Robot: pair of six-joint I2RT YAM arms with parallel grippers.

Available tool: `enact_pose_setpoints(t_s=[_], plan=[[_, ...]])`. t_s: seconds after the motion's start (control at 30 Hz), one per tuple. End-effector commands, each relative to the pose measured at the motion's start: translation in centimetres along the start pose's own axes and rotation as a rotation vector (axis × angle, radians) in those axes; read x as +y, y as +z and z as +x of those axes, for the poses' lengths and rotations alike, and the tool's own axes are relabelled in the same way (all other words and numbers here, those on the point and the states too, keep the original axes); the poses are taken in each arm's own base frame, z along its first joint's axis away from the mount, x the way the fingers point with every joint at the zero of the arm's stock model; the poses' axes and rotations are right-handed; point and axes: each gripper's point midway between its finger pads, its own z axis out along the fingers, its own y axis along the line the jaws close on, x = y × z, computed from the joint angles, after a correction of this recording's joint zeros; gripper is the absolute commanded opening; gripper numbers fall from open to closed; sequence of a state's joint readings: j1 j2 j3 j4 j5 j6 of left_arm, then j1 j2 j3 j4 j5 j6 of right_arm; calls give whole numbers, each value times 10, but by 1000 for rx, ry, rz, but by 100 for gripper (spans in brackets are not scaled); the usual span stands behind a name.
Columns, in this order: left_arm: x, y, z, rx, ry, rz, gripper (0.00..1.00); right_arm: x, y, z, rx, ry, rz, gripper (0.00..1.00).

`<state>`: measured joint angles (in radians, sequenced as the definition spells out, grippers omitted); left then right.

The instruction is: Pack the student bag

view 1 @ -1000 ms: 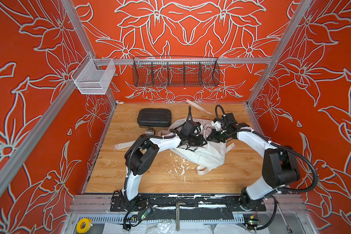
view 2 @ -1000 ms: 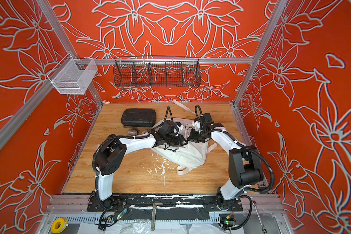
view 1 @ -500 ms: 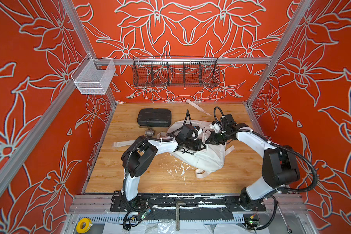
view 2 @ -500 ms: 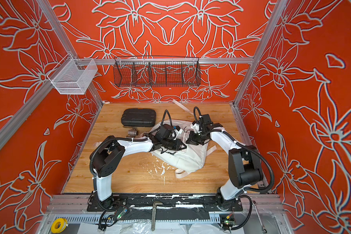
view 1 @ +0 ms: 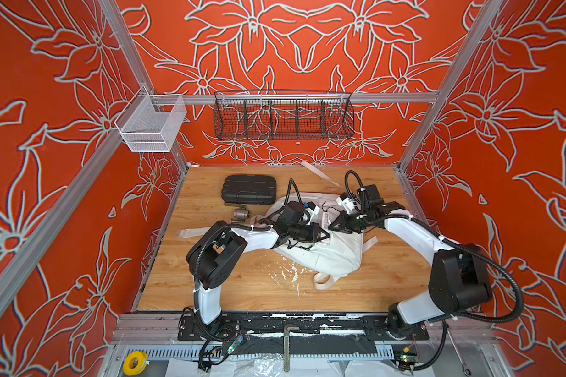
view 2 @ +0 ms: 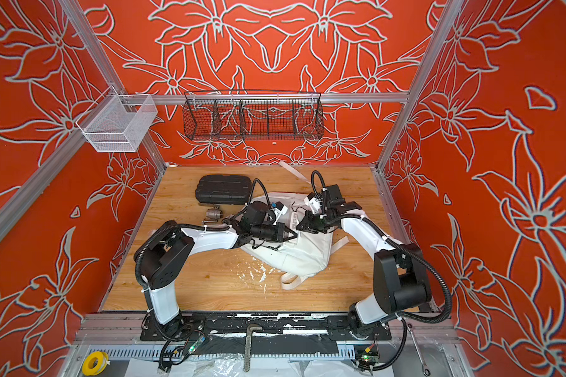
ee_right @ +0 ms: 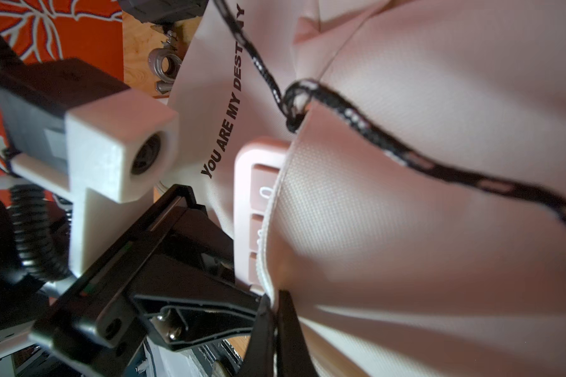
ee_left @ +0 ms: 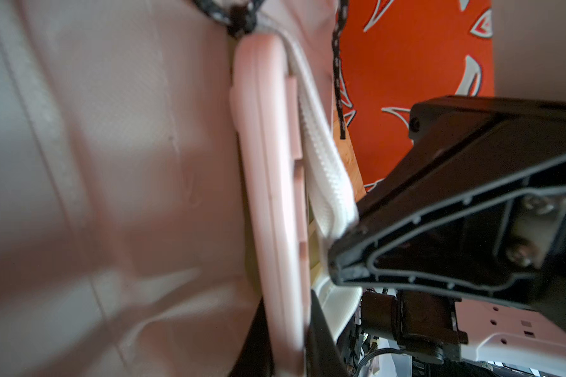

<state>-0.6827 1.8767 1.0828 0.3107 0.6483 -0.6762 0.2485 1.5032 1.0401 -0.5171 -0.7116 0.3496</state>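
While the right gripper [ee_right: 273, 302] pinches the white zip edge [ee_right: 268, 209] of the pocket with its jaws closed tight on it, the left gripper [view 1: 322, 235] appears clamped narrowly on one end of what looks like a pink calculator [ee_right: 258, 182], which that edge partly covers. The student bag [view 1: 334, 258] lies flat on the wooden table [view 1: 242, 287], right of centre in both top views. To do this well, I judge the right side should lift the edge up and away so the mouth gapes. The left should slide the calculator in flat along its length, letting go only once the keys are past the zip. The black cord pull [ee_right: 307, 98] crossing the opening could snag. As for other containers, the black case [view 1: 249, 189] sits closed just beyond the bag with a small metal fitting [view 1: 241, 214] near it. The wire basket [view 1: 283, 119] and the white mesh basket [view 1: 151, 130] on the walls show nothing inside.
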Motion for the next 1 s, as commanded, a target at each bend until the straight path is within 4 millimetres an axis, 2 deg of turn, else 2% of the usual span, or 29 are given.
enact_pose_setpoints(t_s=[0.0,0.1,0.17,0.23,0.3,0.37,0.53,0.63,0.83,0.97], plan=[[-53,13,3,49,153,110,0,54,1,-8,-23,-97,-211,0],[-47,28,18,85,144,75,0,61,11,-14,-6,-107,-209,0],[-38,34,22,78,111,53,0,57,16,-18,-7,-96,-174,3],[-26,36,25,59,77,16,0,37,16,-19,-18,-67,-55,19],[-18,35,28,51,55,-9,1,18,11,-19,-36,-53,52,32],[-11,36,34,60,51,-43,10,4,2,-18,-58,-52,148,39],[-8,40,43,106,89,-85,40,-29,-20,-26,-119,-38,392,55],[-10,40,43,122,116,-93,49,-46,-23,-28,-113,-15,488,56],[-15,25,40,97,165,-116,68,-57,-18,-25,-96,12,526,57],[-15,9,34,94,239,-200,69,-56,-24,-27,-119,2,530,58]])
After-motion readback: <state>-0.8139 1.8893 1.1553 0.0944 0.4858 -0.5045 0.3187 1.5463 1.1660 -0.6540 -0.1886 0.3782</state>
